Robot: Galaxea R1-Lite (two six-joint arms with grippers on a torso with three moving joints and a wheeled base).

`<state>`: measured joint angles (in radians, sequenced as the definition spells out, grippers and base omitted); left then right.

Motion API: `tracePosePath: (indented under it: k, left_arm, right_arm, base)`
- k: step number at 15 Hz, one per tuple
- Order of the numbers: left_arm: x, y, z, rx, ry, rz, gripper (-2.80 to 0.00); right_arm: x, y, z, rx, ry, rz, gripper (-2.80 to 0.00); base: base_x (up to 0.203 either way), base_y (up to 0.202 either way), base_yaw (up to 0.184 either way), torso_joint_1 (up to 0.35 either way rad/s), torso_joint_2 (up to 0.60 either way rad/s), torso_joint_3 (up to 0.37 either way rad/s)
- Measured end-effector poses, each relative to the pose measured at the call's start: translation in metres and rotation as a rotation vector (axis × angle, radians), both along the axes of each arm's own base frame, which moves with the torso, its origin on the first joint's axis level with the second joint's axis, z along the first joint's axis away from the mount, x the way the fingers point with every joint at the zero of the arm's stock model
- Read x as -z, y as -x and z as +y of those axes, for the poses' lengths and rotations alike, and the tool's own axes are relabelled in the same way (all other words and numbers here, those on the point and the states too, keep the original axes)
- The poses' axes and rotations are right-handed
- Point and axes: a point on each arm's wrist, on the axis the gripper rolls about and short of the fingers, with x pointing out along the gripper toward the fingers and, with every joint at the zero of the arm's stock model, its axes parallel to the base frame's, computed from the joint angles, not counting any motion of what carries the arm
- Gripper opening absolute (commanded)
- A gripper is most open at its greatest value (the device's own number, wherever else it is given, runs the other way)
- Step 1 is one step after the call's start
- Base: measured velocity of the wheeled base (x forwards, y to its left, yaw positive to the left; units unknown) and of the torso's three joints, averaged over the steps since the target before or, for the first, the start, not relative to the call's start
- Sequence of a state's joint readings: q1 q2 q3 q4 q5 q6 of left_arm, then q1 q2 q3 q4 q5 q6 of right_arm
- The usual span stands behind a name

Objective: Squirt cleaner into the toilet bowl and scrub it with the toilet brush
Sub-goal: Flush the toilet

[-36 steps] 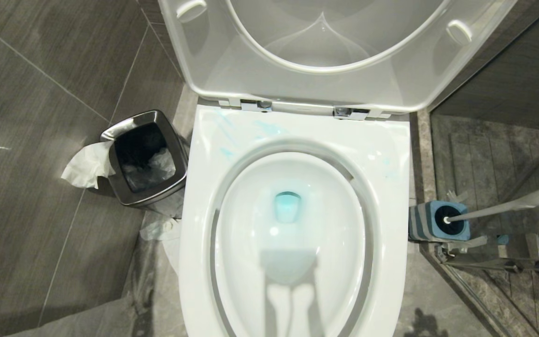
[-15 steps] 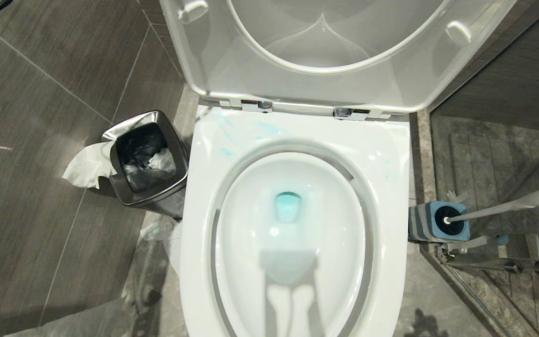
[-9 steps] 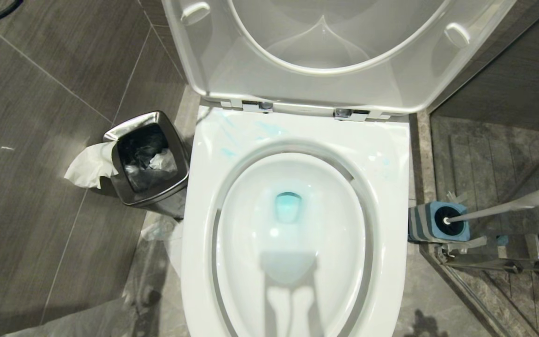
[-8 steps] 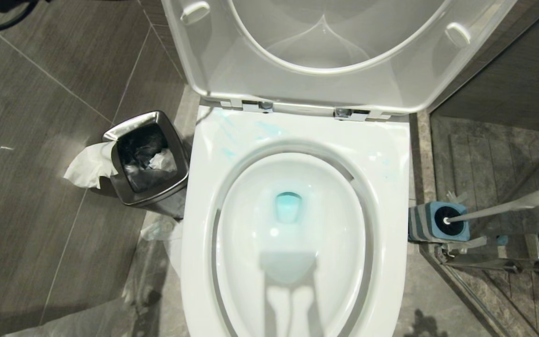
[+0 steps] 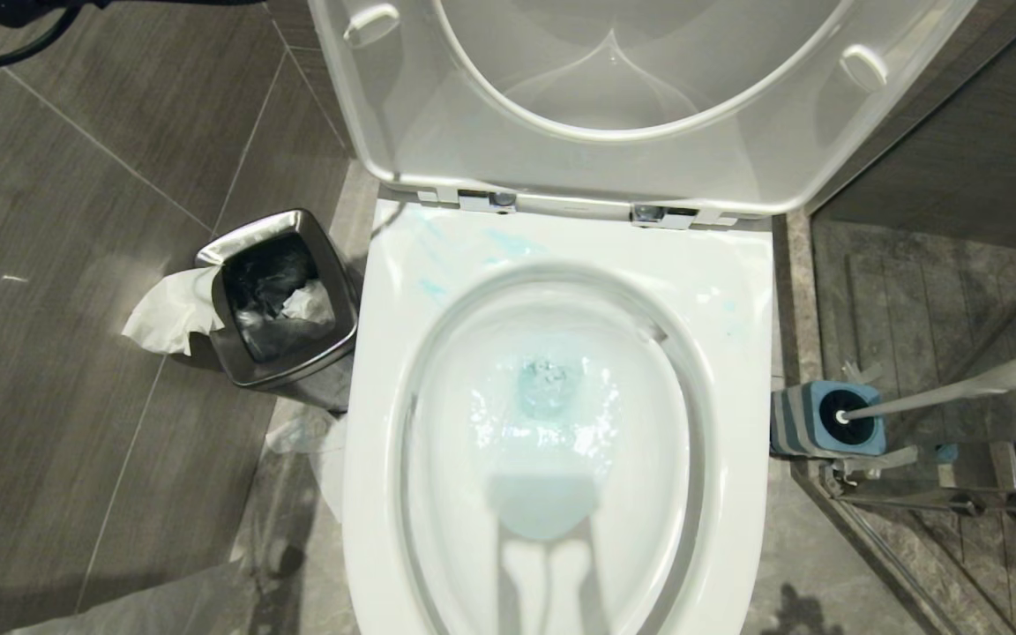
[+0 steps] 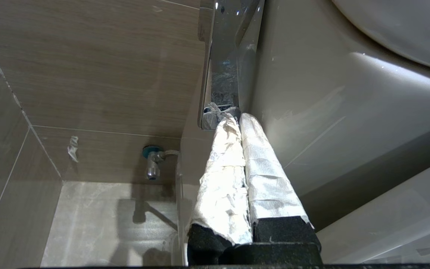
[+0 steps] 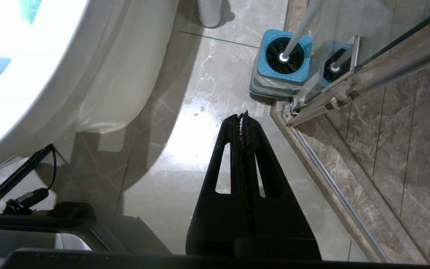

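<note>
**Flush under way, brush not yet in hand**

Dark grey wood-grain tiles cover the wall and lighter grey marble-like ones the floor, with a glass shower screen to the right. The large white glossy ceramic toilet bowl (image 5: 552, 423) stands lid and seat raised, its water churning and teal-tinted; thin smears of teal-blue cleaner (image 5: 508, 242) lie on the rim near the chrome hinges. The white-handled toilet brush with dark bristles (image 5: 958, 388) sits in its blue striped square holder (image 5: 790, 422), just right of the bowl.

The left gripper (image 6: 237, 119), its paper-wrapped fingers pressed together on nothing, touches a chrome plate (image 6: 222, 56) beside the cistern. The right gripper (image 7: 243, 116) hangs over the floor near the holder, clenched and empty.

Risks, as I judge them: the flush may carry off the cleaner before any scrubbing, and a clenched gripper reaching for the slanted handle could knock brush and holder against the glass. A small steel waste bin (image 5: 235, 339) with loose tissue stands left of the bowl.
</note>
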<state>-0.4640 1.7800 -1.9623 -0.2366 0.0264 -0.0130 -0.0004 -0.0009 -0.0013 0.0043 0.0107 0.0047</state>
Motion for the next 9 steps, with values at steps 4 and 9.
tracePosePath:
  k: [4,9]
  left_arm:
    - [-0.0002,0.0002,-0.0002,0.001,-0.001,-0.003,-2.8]
    - [-0.0065,0.0079,0.0056,-0.001,-0.004,-0.025,-2.8]
  right_arm:
    - [0.0,0.0,0.0,0.0,0.0,0.0,-2.8]
    - [0.0,0.0,0.0,0.0,0.0,0.0,-2.8]
  base:
    - [0.0,0.0,0.0,0.0,0.0,0.0]
    - [0.0,0.0,0.0,0.0,0.0,0.0]
